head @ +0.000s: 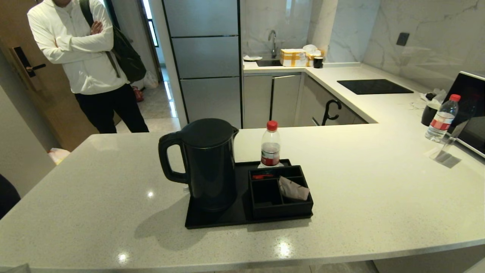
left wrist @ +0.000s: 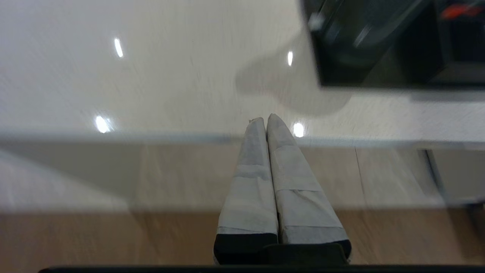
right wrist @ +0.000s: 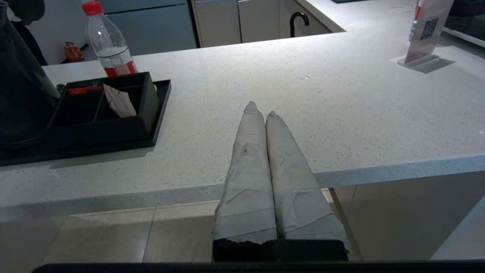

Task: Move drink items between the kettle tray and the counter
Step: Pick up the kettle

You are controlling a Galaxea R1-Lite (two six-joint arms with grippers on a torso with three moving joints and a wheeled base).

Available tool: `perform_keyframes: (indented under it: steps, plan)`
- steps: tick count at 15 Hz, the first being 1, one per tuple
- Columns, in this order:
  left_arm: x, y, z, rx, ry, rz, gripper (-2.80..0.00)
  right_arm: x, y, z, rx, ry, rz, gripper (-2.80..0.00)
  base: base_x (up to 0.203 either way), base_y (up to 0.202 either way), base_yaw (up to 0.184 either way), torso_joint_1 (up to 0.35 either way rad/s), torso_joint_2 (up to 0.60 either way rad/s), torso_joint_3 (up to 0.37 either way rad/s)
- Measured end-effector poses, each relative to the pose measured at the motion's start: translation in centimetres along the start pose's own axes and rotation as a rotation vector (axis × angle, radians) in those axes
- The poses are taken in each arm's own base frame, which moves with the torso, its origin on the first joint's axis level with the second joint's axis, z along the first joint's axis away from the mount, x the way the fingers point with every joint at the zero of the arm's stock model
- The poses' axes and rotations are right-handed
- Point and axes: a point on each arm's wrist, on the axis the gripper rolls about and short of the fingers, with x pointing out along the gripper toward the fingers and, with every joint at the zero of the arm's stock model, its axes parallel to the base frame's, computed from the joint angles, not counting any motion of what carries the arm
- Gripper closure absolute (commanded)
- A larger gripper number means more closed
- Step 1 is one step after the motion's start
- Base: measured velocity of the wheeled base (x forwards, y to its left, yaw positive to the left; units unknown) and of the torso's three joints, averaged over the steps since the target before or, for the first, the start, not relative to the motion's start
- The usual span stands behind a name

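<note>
Both grippers are held off the near edge of the counter (head: 379,197), the left gripper (left wrist: 266,120) and right gripper (right wrist: 261,108) each with fingers pressed together on nothing. Farther in, the tray (head: 212,220) is set on the counter; the kettle (head: 208,163) is stood on it, and the sachet (head: 293,188) is leaned inside the organiser box (head: 282,206). A bottle (head: 270,146) is placed behind.

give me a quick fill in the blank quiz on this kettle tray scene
1. The kettle stands on the black ____.
2. The beige sachet leans inside the ____ box.
3. The bottle behind the organiser has a ____ cap.
4. The right end effector hovers near the counter edge with its fingers ____.

Missing words: tray; organiser; red; shut
</note>
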Motion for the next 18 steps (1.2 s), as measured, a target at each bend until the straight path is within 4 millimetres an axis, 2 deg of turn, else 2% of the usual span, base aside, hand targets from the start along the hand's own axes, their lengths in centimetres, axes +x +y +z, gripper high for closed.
perform_keyframes:
  steps: [3, 7, 10, 14, 15, 18]
  plan:
    - [5.2, 0.0, 0.9, -0.039, 0.086, 0.001, 0.0, 0.0, 0.0, 0.0, 0.0, 0.0, 0.0, 0.0, 0.0, 0.0, 0.0, 0.0, 0.0, 0.0]
    - [11.4, -0.5, 2.4, 0.031, -0.014, -0.066, 0.0, 0.0, 0.0, 0.0, 0.0, 0.0, 0.0, 0.0, 0.0, 0.0, 0.0, 0.0, 0.0, 0.0]
    - [14.3, -2.5, 3.8, 0.215, -0.119, -0.149, 0.0, 0.0, 0.0, 0.0, 0.0, 0.0, 0.0, 0.0, 0.0, 0.0, 0.0, 0.0, 0.0, 0.0]
    - [17.7, -4.4, 5.1, 0.265, -0.099, -0.154, 0.0, 0.0, 0.0, 0.0, 0.0, 0.0, 0.0, 0.0, 0.0, 0.0, 0.0, 0.0, 0.0, 0.0]
    - [18.4, -4.8, 4.8, 0.271, -0.077, -0.137, -2.8, 0.0, 0.0, 0.0, 0.0, 0.0, 0.0, 0.0, 0.0, 0.0, 0.0, 0.0, 0.0, 0.0]
    - [20.0, -5.5, 4.2, 0.274, -0.032, -0.103, -2.8, 0.0, 0.0, 0.0, 0.0, 0.0, 0.0, 0.0, 0.0, 0.0, 0.0, 0.0, 0.0, 0.0]
